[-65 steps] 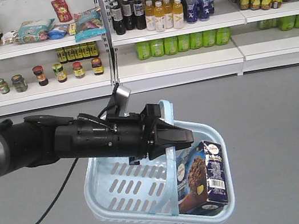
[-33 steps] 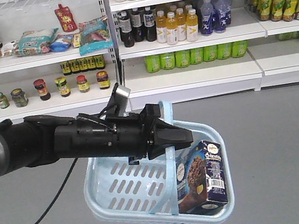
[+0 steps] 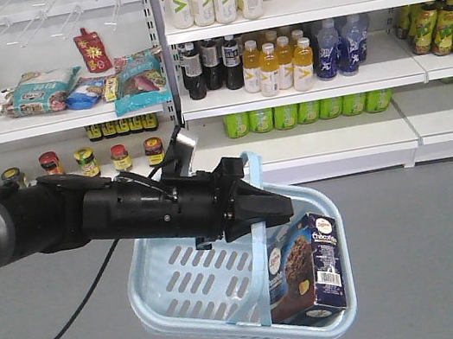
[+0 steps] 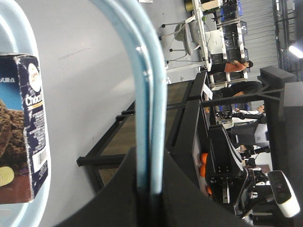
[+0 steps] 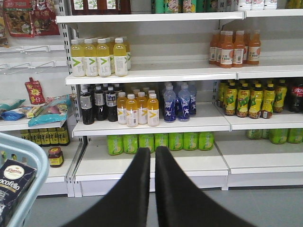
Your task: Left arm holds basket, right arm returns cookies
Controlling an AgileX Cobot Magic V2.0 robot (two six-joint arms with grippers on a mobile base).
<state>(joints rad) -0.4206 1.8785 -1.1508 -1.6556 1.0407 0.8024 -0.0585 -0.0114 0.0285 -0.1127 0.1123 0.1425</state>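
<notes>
In the front view my left gripper (image 3: 273,207) is shut on the flat blue strap handle (image 3: 262,247) of the light blue basket (image 3: 195,282), which hangs tilted above the grey floor. The cookies carton (image 3: 310,267) stands upright in the basket's right corner. The left wrist view shows the handle (image 4: 149,90) clamped between my jaws (image 4: 149,189) and the carton (image 4: 23,127) at left. My right gripper (image 5: 152,152) is shut and empty, facing the shelves. The basket rim (image 5: 33,165) and the carton (image 5: 12,184) are at its lower left. The right arm is out of the front view.
White store shelves (image 3: 300,86) stand ahead with yellow drink bottles (image 3: 278,64), dark bottles, green bottles (image 3: 304,112), jars (image 3: 84,159) and snack bags (image 3: 135,76). Grey floor (image 3: 432,239) lies between me and the shelves.
The shelves have shifted down and grown larger in the front view. The left arm, basket and carton keep the same place in the frame.
</notes>
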